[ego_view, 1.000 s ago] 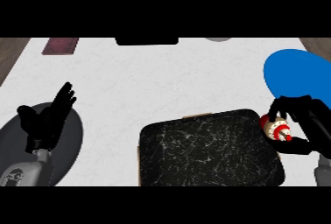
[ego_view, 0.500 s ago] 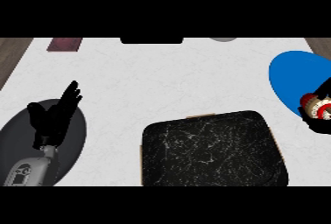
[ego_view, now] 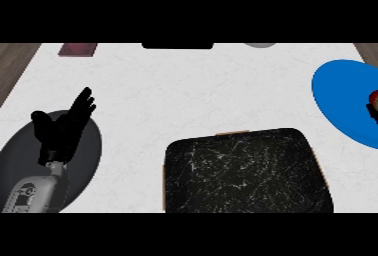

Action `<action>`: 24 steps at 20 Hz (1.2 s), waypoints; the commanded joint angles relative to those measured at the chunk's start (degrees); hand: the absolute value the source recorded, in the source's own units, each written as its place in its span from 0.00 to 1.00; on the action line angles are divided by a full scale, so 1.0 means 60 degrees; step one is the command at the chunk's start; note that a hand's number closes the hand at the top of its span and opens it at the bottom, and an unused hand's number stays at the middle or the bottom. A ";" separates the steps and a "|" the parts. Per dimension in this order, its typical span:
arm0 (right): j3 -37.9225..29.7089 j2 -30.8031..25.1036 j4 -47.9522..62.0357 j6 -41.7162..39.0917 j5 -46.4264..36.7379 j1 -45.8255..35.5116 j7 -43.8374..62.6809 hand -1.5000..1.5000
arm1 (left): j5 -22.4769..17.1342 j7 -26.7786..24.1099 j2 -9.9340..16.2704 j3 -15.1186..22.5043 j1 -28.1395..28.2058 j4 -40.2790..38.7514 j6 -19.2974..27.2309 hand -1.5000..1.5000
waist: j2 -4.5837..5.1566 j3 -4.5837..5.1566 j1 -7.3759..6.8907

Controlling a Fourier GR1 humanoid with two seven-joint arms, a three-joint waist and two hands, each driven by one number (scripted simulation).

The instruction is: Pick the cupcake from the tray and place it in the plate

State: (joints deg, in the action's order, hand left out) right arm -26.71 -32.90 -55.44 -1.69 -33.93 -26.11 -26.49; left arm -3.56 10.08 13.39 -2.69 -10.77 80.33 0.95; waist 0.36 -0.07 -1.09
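Since the earlier frame your right hand [ego_view: 373, 114] has carried the cupcake [ego_view: 373, 96] further right, over the blue plate [ego_view: 341, 100] at the frame's right edge. Only a sliver of each shows there: red just above dark fingers, so you cannot tell their grip. Lower centre, the black tray [ego_view: 244, 172] holds nothing. Your left hand [ego_view: 63, 127] rests at left, fingers straight, apart.

We see our left hand [ego_view: 65, 127] resting open at the left, fingers up, black tray [ego_view: 244, 172] near centre, blue plate [ego_view: 343, 100] at the right edge, cupcake [ego_view: 373, 102] partly visible over it
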 commanded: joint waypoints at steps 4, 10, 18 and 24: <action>0.0352 -0.1038 0.3630 0.0620 -0.1017 -0.0812 -0.1618 1.00 | 0.0252 -0.0075 -0.0349 0.0282 0.0047 0.0195 0.0155 0.50 | 0.0049 -0.0014 -0.0122; 0.0422 -0.1775 0.5697 -0.1066 -0.1041 -0.1816 -0.1672 0.00 | 0.0040 -0.0902 0.0088 -0.0246 -0.0038 -0.0808 -0.0358 0.50 | 0.0112 -0.0015 -0.0183; -0.0392 -0.2053 0.6076 -0.1172 -0.0155 -0.2533 -0.4308 0.00 | 0.0319 -0.0472 -0.0292 0.0083 0.0024 -0.0262 0.0075 0.50 | 0.0049 -0.0027 -0.0134; -0.1062 -0.2107 0.6419 -0.3602 0.1047 -0.2950 -0.4994 0.00 | -0.0109 0.0112 0.0094 -0.0379 -0.0290 -0.0215 -0.0196 0.50 | -0.0025 -0.0006 0.0021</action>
State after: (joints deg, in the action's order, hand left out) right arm -30.79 -44.17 -18.37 -13.65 -31.39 -42.16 -53.31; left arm -2.83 9.14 12.68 -3.41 -12.08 78.61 0.68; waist 0.53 -0.19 -1.51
